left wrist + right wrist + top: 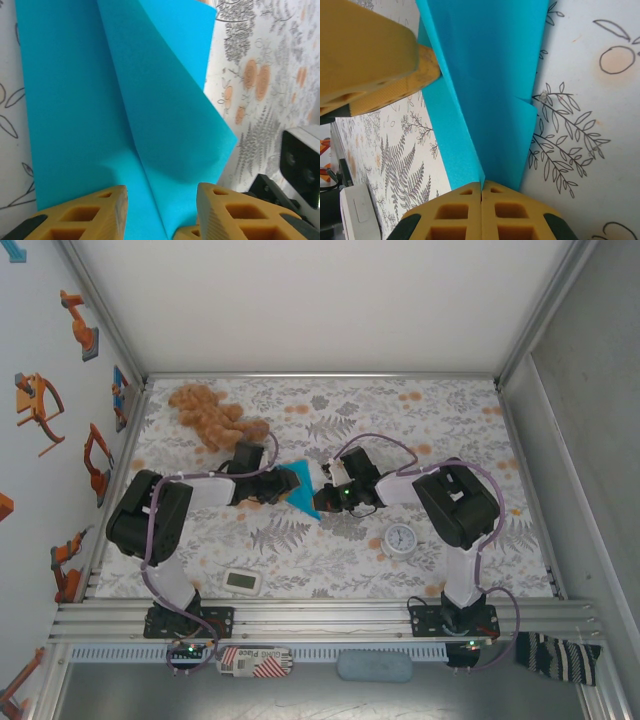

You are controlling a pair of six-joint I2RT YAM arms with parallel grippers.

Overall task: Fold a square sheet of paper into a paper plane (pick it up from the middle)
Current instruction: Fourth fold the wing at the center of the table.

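Note:
The turquoise square sheet of paper (301,490) lies mid-table between my two grippers, creased and folded into a pointed shape. In the left wrist view one flap of the paper (165,100) lifts along a long crease. My left gripper (161,202) stands open astride that crease, and its fingers (112,207) do not pinch the paper. My left gripper (272,483) reaches in from the left. My right gripper (481,189) is shut on the near edge of the folded paper (490,85), at the fold line. In the top view my right gripper (325,492) sits at the paper's right end.
A brown teddy bear (210,415) lies at the back left. A small round white clock (401,539) sits in front of the right arm. A white rectangular gadget (243,581) rests near the front edge. The table (440,420) has a floral cloth and walls on both sides.

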